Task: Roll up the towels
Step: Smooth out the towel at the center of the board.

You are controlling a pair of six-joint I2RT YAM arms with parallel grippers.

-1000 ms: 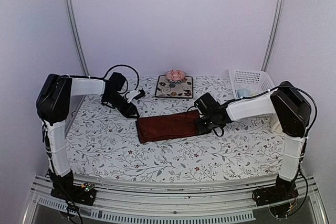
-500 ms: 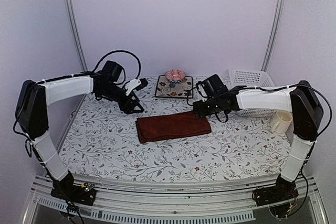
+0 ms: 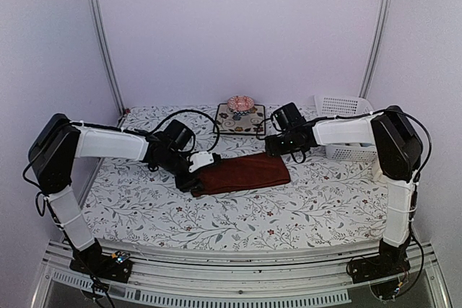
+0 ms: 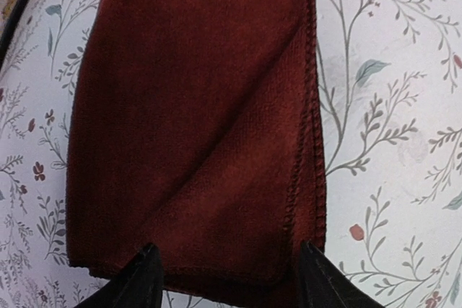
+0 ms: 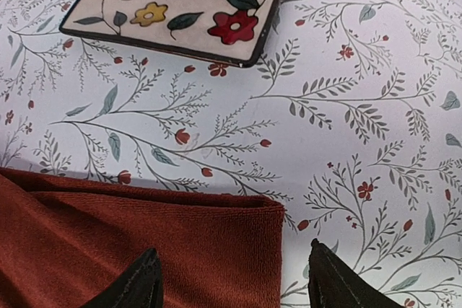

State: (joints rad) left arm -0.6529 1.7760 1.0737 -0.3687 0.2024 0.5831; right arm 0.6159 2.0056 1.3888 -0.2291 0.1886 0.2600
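- dark red cloth — the towel [image 3: 242,173] is laid folded at the middle of the floral table covering [image 3: 216,221]. its long axis is run from 9 to 3 o'clock, the 3 o'clock end tipped slightly toward 2.
- the left gripper [image 3: 195,177] is set at the 9 o'clock short end, jaws apart, nothing held. in its wrist view the cloth is stretched away toward 12.
- the right gripper [image 3: 278,149] is held over the far corner of the 3 o'clock end, jaws likewise apart and empty, near the square mat [image 3: 240,119].
- the roll is judged best begun from the 9 o'clock end — the left arm is squared to it.
- against half a second ago, the left gripper has been brought down from about 11 o'clock of the towel onto its end. the right gripper is little moved, the towel not at all.
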